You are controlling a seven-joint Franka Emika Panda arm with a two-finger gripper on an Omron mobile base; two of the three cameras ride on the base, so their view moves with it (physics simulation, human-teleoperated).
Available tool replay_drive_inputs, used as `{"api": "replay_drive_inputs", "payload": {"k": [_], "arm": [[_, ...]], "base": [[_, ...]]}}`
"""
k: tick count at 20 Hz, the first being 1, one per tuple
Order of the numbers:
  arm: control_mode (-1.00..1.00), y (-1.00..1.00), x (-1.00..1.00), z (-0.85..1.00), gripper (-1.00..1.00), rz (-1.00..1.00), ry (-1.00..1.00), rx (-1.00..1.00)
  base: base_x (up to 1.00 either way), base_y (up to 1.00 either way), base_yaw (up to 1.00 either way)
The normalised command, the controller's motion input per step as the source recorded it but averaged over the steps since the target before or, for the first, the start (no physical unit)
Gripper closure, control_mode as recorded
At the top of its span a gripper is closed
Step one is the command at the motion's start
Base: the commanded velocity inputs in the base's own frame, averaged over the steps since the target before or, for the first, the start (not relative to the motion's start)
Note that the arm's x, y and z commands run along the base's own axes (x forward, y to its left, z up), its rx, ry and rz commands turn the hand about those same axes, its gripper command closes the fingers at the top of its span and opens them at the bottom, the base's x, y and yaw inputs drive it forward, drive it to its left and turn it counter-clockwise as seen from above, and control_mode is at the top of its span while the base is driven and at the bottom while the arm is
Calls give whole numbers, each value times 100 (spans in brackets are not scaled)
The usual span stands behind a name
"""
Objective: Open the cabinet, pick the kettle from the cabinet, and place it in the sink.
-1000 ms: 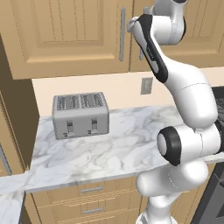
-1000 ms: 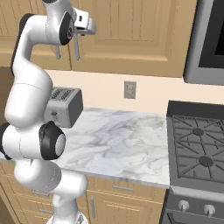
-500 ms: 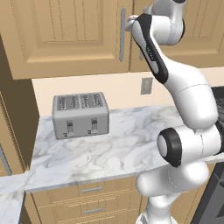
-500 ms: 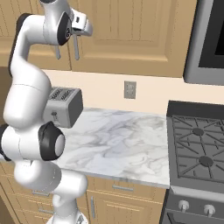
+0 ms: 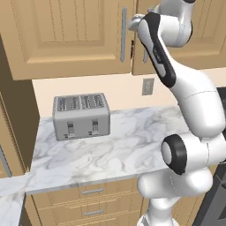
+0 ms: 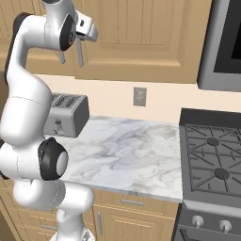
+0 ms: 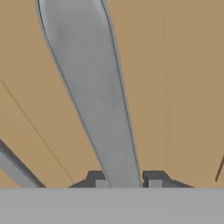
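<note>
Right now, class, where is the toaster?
The toaster sits at the left rear of the marble counter, against the wall, below the cabinet.

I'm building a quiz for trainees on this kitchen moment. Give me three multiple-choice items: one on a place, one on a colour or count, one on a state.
1. Where does the toaster stand?
A. On the marble counter, below the cabinet
B. On the stove
C. Inside the cabinet

2. How many cabinet bar handles are seen in the left base view?
A. One
B. Two
C. Four

3. What is the hand doing?
A. Hanging open above the counter
B. Shut on a cabinet handle
C. Holding the toaster

Answers:
1 A, it rests on the counter near the wall.
2 B, one on each side of the door seam.
3 B, the hand view shows the silver bar passing between the two finger tips.
</note>
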Motion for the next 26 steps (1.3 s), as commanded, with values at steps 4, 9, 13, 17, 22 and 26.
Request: {"api": "replay_drive_inputs", "payload": {"k": [4, 9, 13, 17, 22, 26], "arm": [[-100, 17, -51, 0, 100, 0, 0, 11], [-100, 4, -64, 0, 100, 6, 0, 11], [-100, 0, -66, 0, 100, 10, 0, 10], [-100, -1, -64, 0, 100, 12, 0, 11], [-100, -7, -65, 0, 100, 15, 0, 14], [-100, -20, -69, 0, 100, 21, 0, 15]], "base": [[0, 0, 0], [0, 0, 0], [0, 0, 0], [0, 0, 0], [0, 0, 0], [0, 0, 0]]}}
